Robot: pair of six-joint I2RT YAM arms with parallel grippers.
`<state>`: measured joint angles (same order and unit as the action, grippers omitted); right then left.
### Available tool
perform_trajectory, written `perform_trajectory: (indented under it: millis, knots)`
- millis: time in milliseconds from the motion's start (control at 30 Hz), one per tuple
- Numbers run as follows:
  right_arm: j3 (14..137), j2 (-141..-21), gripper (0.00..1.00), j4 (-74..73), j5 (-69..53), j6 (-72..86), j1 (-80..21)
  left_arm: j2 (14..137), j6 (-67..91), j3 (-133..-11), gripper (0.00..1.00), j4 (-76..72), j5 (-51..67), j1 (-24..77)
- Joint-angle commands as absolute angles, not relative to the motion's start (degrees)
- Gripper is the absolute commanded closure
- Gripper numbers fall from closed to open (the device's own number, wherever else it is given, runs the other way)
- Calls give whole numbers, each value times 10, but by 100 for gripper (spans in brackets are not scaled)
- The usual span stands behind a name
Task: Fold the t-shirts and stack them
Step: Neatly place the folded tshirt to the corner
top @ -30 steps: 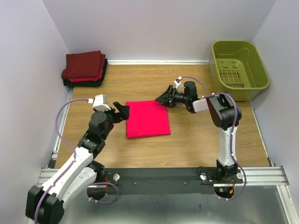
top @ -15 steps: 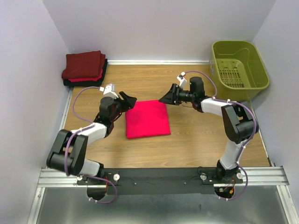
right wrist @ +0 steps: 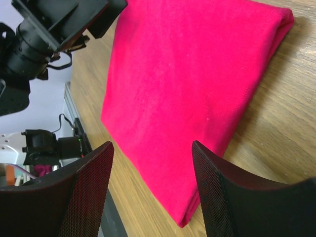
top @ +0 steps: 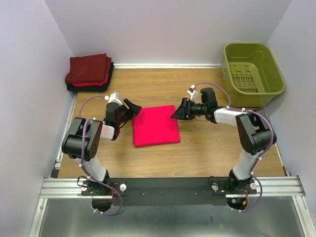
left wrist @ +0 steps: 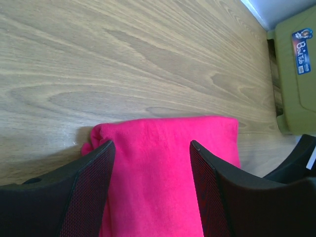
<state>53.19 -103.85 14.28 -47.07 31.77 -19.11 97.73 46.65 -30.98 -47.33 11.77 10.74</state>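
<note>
Top view: the pink shirt lies folded into a tidy rectangle mid-worktop and hasn't budged in the last second. The arms did move. The left pincer slid from the shirt's left edge round to its far-left corner. The right pincer rose a little at the far-right corner. The stack of dark shirts sits in the far-left corner, well apart from all this.

Left wrist view: the jaws are spread and the shirt's corner lies between the fingers. Nothing is pinched yet.

Right wrist view: same deal. The fingers are spread over the shirt's edge, and the cloth is flat, not gripped.

My read is that the folding on this one looks done. Both pincers are lined up on the far corners, so next is probably a two-corner grab to carry it over to the stack, or maybe one more fold. Both corners need catching evenly or the fold will flop open.
</note>
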Motion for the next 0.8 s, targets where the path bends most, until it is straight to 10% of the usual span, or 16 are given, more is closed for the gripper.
perform_trajectory:
  millis: [0, 767]
  knots:
    - [529, -1011, 28, 110, -453, 281, -194, 986, 475, -317, 30, -504, 125, 90]
    - [807, -1073, 28, -184, -54, 22, -546, 654, 275, -487, 1, 113, -163, 76]
